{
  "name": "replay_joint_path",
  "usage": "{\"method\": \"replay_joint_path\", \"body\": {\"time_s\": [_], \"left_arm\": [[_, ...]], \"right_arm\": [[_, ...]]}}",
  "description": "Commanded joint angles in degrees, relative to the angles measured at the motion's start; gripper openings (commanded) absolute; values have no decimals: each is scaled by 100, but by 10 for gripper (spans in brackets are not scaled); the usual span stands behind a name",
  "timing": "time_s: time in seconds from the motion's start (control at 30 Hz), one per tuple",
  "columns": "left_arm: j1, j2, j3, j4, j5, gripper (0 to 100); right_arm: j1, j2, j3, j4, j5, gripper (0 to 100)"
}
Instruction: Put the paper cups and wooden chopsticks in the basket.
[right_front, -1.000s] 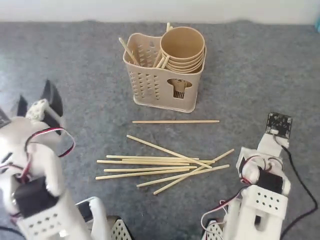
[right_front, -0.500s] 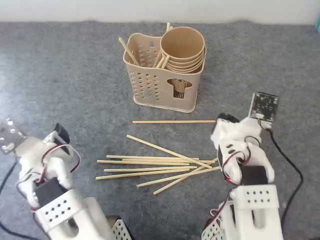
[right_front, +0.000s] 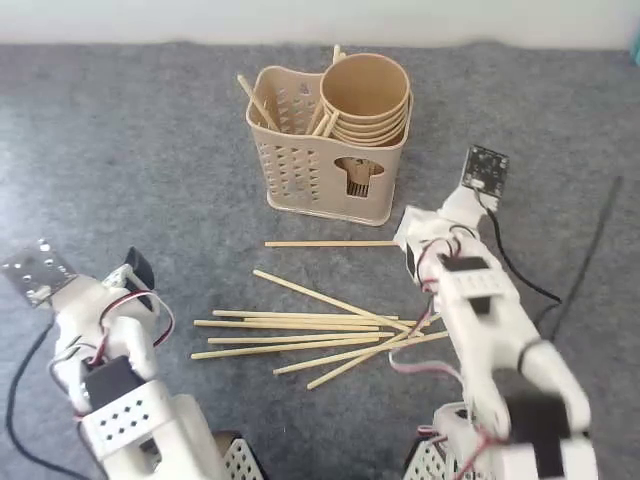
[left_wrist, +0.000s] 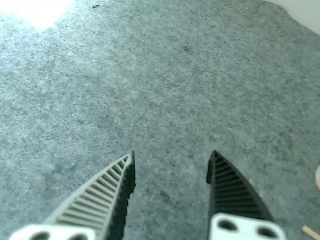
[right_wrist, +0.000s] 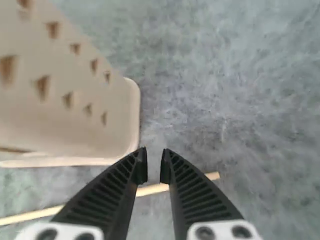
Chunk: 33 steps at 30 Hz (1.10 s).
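1. The basket (right_front: 320, 175) stands upright at the far middle of the grey felt mat (right_front: 140, 150)
2. A stack of paper cups (right_front: 366, 90) sits nested in the basket's right compartment, and a few upright chopsticks (right_front: 257, 100) lean in the left compartment and beside the cups
3. A lone chopstick (right_front: 330, 243) lies flat on the mat just in front of the basket, parallel to its front wall
4. Nearer the arms, a loose pile of chopsticks (right_front: 310, 335) lies on the mat, mostly side by side with some crossing at an angle
5. The right gripper (right_wrist: 153, 156) hangs over the right end of the lone chopstick, close to the basket's front right corner; its fingers are narrow, with only a thin slit between them, and the stick shows through that slit beneath the tips without being gripped
6. The left gripper (left_wrist: 171, 160) is spread wide and holds nothing; it points at bare felt at the near left, well apart from the pile and the basket
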Motion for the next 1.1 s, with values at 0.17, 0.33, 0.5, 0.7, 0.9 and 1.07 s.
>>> {"method": "replay_joint_path", "body": {"time_s": [0.17, 0.33, 0.5, 0.7, 0.9, 1.07], "left_arm": [[53, -123, -48, -193, -26, 224], [53, -123, -40, -193, -26, 224], [62, -123, -40, -193, -26, 224], [62, -123, -40, -193, -26, 224], [62, -123, 31, -299, -26, 224], [62, -123, 136, -563, -26, 224]], "right_arm": [[-84, 998, -985, 57, 44, 58], [-180, 1068, -1345, 1068, 607, 58], [-171, 1068, -1336, 1490, 624, 58], [-101, 1068, -1345, 1288, 589, 58], [-382, 1059, -1327, 2149, 967, 58], [-470, 1007, -1327, 3169, 1231, 58]]}}
